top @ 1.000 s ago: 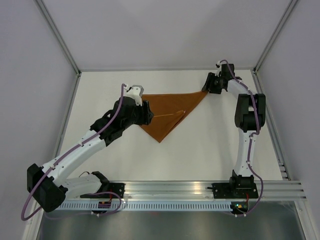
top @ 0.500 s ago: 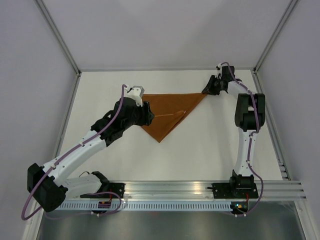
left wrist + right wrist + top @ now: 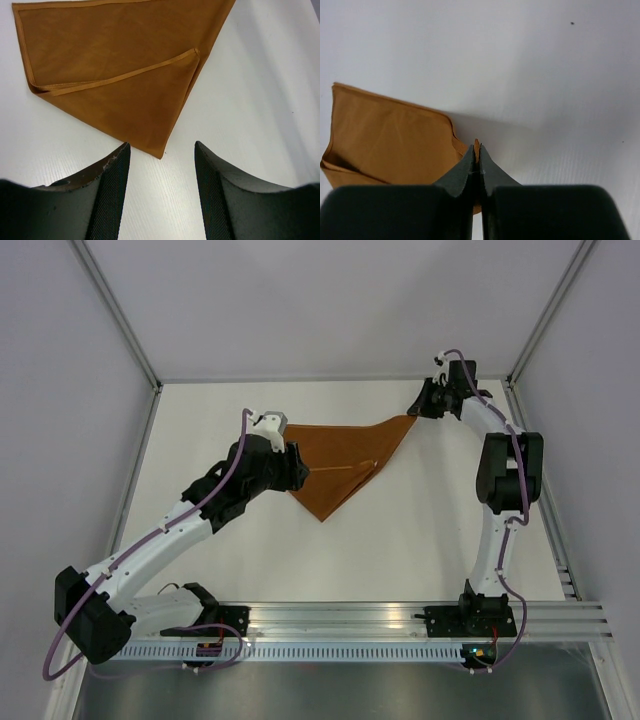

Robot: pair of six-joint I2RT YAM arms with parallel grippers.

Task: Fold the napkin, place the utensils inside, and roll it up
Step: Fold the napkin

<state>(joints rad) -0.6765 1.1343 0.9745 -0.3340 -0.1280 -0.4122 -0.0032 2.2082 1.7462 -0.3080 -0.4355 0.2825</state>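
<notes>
Napkin: we see the napkin (image 3: 340, 462) folded into a rust-orange triangle on the far middle of the table; its long edge runs along the far side and its point faces the arm bases; a hemmed upper layer lies across it in the left wrist view (image 3: 115, 75).
Right corner: the napkin's right tip curls up off the surface; a sliver of orange shows between two dark fingers in the right wrist view (image 3: 385, 140).
Right gripper: the right gripper (image 3: 415, 412) is pinched tight on that tip (image 3: 476, 150); the jaws meet with only cloth between them.
Left gripper: the left gripper (image 3: 297, 468) sits at the napkin's left side; its fingers stand wide apart and hold nothing (image 3: 160, 155); the napkin's point lies just beyond the gap.
Table: the table (image 3: 400, 540) is white and matte, with a faint grain; we find a soft shadow under the raised corner.
Room: pale grey walls (image 3: 330, 300) close in three sides; aluminium frame posts (image 3: 115, 310) rise at the back corners; a slotted metal rail (image 3: 360, 618) at the near edge carries both arm bases.
</notes>
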